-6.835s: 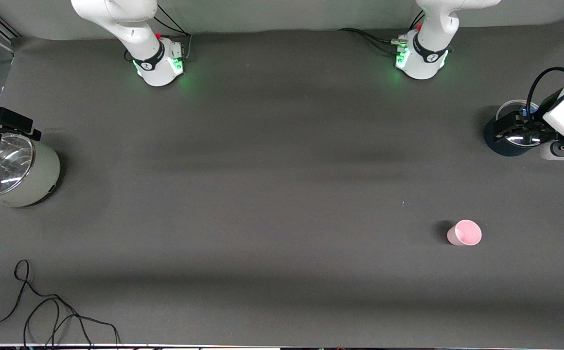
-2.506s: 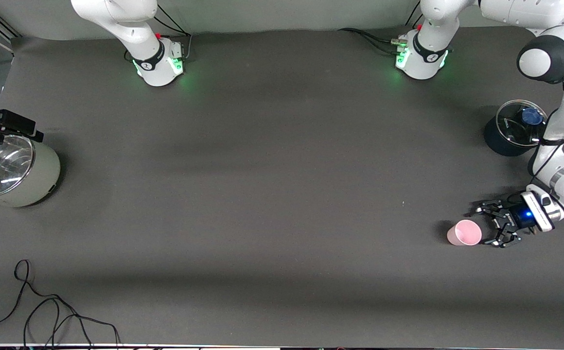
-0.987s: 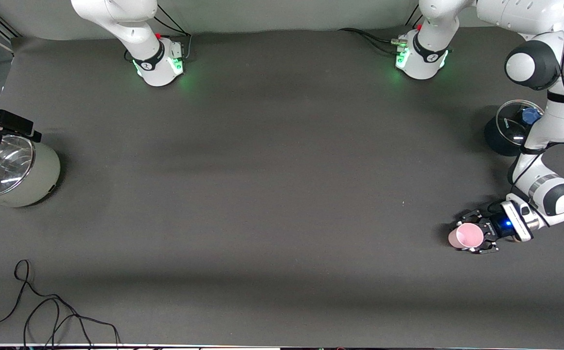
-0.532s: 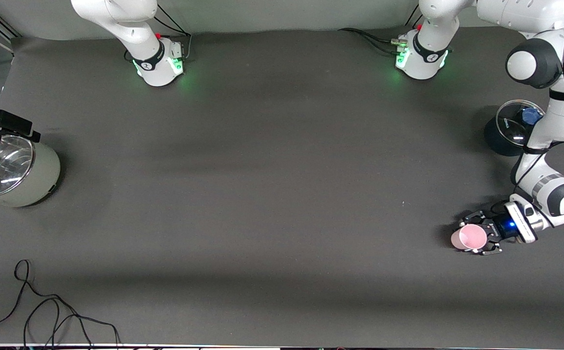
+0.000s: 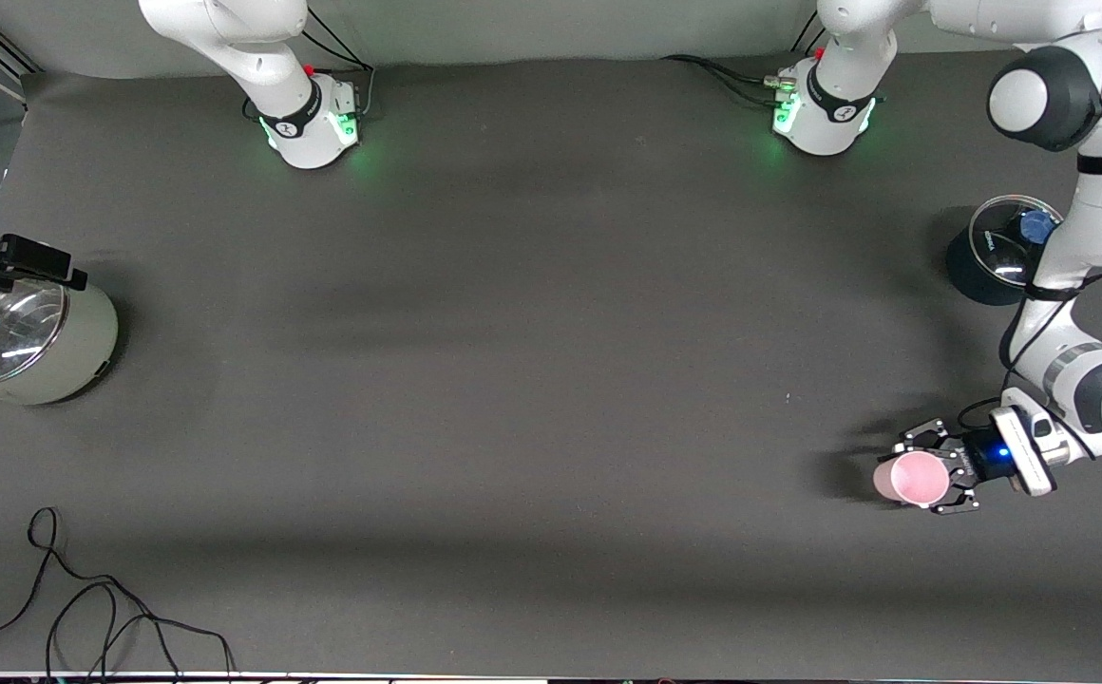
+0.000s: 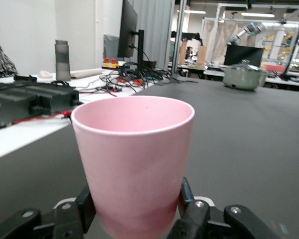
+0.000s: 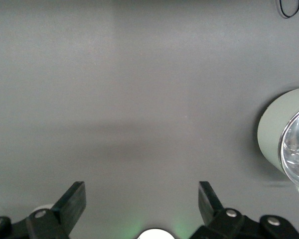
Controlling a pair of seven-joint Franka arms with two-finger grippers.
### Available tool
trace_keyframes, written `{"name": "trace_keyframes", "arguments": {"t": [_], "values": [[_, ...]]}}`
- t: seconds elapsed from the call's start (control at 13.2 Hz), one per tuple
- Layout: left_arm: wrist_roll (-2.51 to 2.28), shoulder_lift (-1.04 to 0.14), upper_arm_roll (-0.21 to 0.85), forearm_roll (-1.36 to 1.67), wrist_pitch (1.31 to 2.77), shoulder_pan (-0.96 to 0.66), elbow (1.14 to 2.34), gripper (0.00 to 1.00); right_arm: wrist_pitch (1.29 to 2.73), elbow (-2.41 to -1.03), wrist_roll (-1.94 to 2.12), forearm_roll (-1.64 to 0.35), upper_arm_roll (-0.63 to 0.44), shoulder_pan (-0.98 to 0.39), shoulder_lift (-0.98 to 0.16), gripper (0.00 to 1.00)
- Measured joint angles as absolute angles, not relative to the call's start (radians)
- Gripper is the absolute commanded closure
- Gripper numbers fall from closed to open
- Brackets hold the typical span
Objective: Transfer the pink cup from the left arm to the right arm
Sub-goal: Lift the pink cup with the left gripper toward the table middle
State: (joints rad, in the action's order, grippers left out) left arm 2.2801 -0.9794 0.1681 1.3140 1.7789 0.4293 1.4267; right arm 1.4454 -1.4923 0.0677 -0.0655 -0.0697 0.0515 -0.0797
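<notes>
The pink cup [image 5: 912, 478] stands upright in my left gripper [image 5: 926, 475], which is shut on its lower wall. It hangs a little above the mat at the left arm's end of the table, its shadow apart from it. In the left wrist view the pink cup [image 6: 134, 159] fills the middle, and the black fingers [image 6: 84, 209] of the left gripper [image 6: 134, 211] press on both sides of it. My right gripper [image 5: 28, 261] waits high over bare mat, to the side of the grey-green pot at the right arm's end. In the right wrist view the right gripper [image 7: 142, 194] is open, with only bare mat between its fingers.
A grey-green pot [image 5: 76, 342] with a glass lid stands at the right arm's end; the same grey-green pot [image 7: 271, 134] shows in the right wrist view. A dark pot [image 5: 969, 275] with a glass lid stands near the left arm. A black cable [image 5: 85, 608] lies at the front edge.
The left gripper has raised the pink cup off the mat and carried it slightly toward the front camera. The right gripper has barely shifted.
</notes>
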Motion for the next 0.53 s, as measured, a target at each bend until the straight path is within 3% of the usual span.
{"name": "trace_keyframes", "arguments": {"t": [0.53], "values": [[2.313, -0.681, 0.458, 1.561, 2.136, 0.416, 1.811, 0.81, 1.429, -1.481, 0.024, -0.088, -0.065, 0.042, -0.079, 0.00]]}}
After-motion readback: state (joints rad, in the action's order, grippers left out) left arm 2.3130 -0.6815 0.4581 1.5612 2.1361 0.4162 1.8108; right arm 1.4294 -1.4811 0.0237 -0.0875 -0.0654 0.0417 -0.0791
